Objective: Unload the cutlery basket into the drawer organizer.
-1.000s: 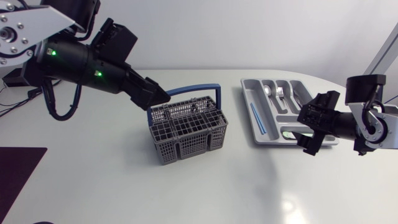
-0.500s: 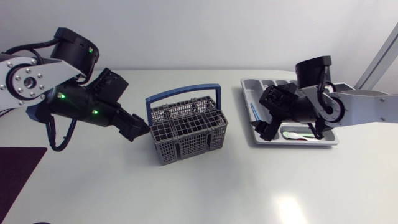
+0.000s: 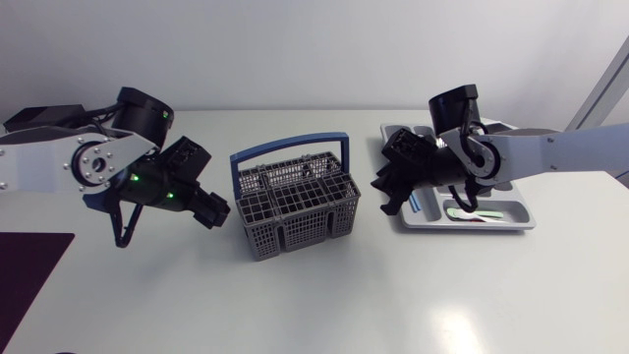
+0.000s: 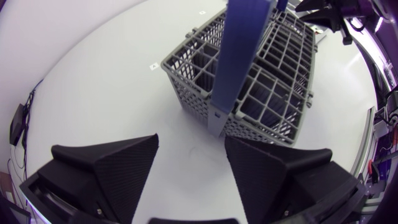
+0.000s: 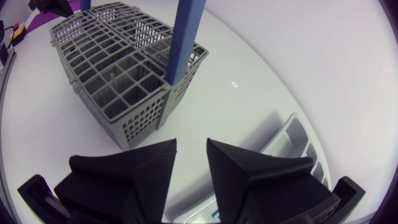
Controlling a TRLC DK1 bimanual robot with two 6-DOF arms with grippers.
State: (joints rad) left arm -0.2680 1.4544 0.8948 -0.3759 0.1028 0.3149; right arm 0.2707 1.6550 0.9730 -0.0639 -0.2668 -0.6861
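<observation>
Near the surface's middle, the grey lattice plastic cutlery basket sits between the left tool and right tool, both released and empty; the grey moulded drawer organizer lies toward the right edge. A finger snagging the lattice could tip the basket.

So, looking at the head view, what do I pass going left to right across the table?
left end effector → cutlery basket → right end effector → drawer organizer
</observation>
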